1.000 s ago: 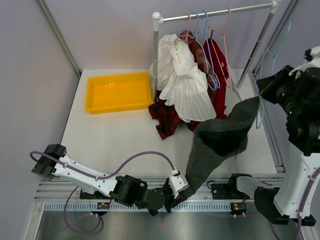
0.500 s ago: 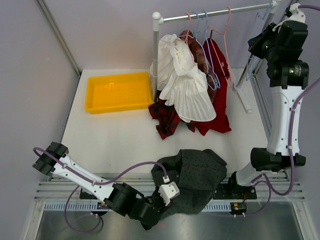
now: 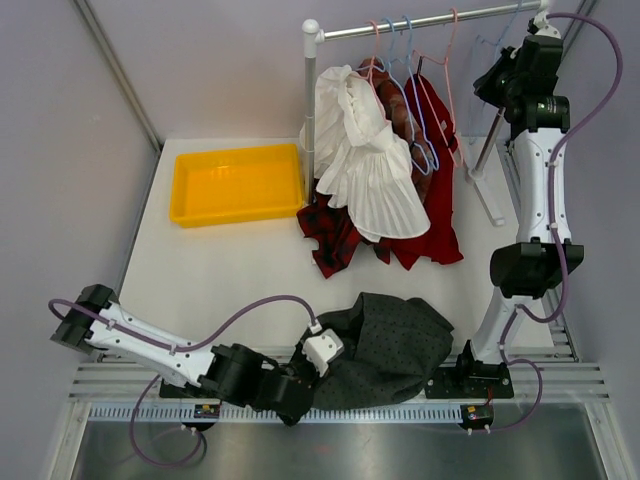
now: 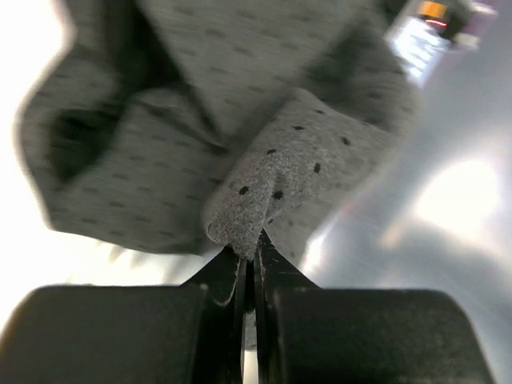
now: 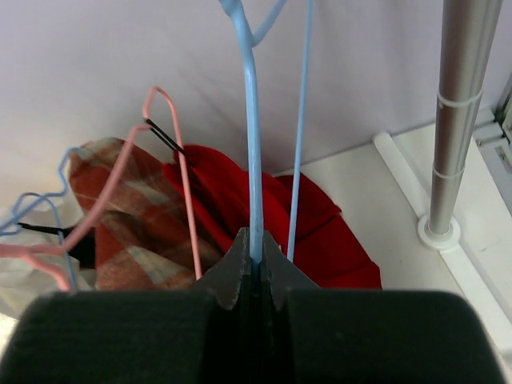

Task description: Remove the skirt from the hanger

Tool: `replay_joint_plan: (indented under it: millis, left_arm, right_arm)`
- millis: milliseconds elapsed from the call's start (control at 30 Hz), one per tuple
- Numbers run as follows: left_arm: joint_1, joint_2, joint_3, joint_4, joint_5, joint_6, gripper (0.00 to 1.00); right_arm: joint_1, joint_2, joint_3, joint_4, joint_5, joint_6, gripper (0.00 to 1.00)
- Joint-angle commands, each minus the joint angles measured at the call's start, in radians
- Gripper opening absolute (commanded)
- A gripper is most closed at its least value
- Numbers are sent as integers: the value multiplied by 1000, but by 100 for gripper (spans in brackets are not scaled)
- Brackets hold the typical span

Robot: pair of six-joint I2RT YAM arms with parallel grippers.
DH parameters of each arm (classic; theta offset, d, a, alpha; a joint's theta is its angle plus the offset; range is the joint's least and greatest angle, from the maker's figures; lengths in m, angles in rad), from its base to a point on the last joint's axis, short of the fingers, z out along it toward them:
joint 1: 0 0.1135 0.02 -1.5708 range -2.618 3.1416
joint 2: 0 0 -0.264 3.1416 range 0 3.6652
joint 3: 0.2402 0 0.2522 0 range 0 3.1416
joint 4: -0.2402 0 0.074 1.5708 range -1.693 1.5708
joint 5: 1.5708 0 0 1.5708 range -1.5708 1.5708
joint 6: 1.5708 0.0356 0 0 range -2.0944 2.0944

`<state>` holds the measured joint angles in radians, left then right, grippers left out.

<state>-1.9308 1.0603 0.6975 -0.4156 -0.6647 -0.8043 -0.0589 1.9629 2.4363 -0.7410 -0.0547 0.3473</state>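
The grey dotted skirt point(image 3: 390, 345) lies in a crumpled heap at the table's front edge, off the hanger. My left gripper point(image 3: 303, 378) sits low beside it, shut on a fold of the skirt point(image 4: 276, 180), which is pinched at the fingertips point(image 4: 248, 253). My right gripper point(image 3: 495, 78) is raised high by the rack's rail at the back right. It is shut on the wire of a bare light blue hanger point(image 5: 253, 120), which runs up from between the jaws point(image 5: 255, 245).
A clothes rack point(image 3: 430, 22) at the back holds a white pleated garment point(image 3: 370, 170), red garments point(image 3: 425, 205) and a plaid one point(image 5: 132, 216) on pink and blue hangers. Its upright post point(image 5: 460, 120) stands to the right. A yellow tray point(image 3: 235, 185) sits back left.
One second ago the skirt hung stretched between both grippers. It has dropped onto the table, still in the left gripper. The right arm swung across to the rail with the bare hanger.
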Motion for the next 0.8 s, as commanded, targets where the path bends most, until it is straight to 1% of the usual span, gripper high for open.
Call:
replay_joint_plan:
  millis: [0,33,67,100,133,167,200,233,267,300,333,400,433,500,533,567,600,633,667,700,733,767]
  left_arm:
    - [97,-14,87,-81,-32,129,0]
    - [169,-20,114,-121,-26,166,0]
    - [211,-37,137,-130,-13,210,0]
    - [254,-48,189,-135,0,309,0]
    - [345,-55,219,-159,4,350,0]
    - [393,-62,250,-173,10,391,0]
    - [444,-68,291,-184,20,484,0]
    - [543,-62,369,-215,22,529,0]
    - [594,-54,422,-233,22,571,0]
    - [646,-25,469,-251,20,652,0]
    - [747,-11,566,-277,23,692,0]
    - [846,27,646,-281,49,790,0]
    - [945,39,689,-275,101,815,0]
    - [1042,75,811,-270,160,871,0]
    - [1125,126,854,-270,201,887,0]
    - [1165,154,957,-272,221,911,0]
    - [1206,188,1009,-278,241,921,0]
    - [1284,266,1061,-281,281,925,0]
    - [1325,305,1185,-282,299,926,0]
    - [1364,355,1248,-293,321,916,0]
    - [1439,401,1327,-302,365,909,0]
    - [1472,503,1396,-310,384,890,0]
  right_arm:
    - [-4,-109,-188,116,-27,12,0]
    - [-4,-143,-251,149,-24,16,0]
    - [-2,-174,-308,179,-27,16,0]
    - [-4,-217,-388,216,-20,18,0]
    - [-4,-232,-410,218,-17,18,0]
    - [-4,-248,-421,195,-14,16,0]
    - [-5,-249,-413,172,-2,15,0]
    - [-5,-251,-405,149,0,16,9]
    - [-5,-259,-398,108,-2,16,57]
    - [-5,-266,-396,95,-4,18,87]
    - [-4,-275,-402,86,-1,19,99]
    - [-5,-326,-439,74,22,16,99]
    - [-5,-346,-457,77,32,13,99]
    - [-5,-410,-518,91,50,-5,99]
    - [-5,-430,-539,94,50,-11,99]
    - [-5,-473,-557,98,73,-21,99]
    - [-5,-493,-601,104,82,-24,99]
    - [-4,-513,-623,106,82,-21,99]
    - [-5,-553,-647,117,82,-16,99]
    - [-5,-571,-695,121,72,-8,100]
    - [-5,-591,-720,129,63,-2,100]
    - [-5,-626,-746,146,61,18,100]
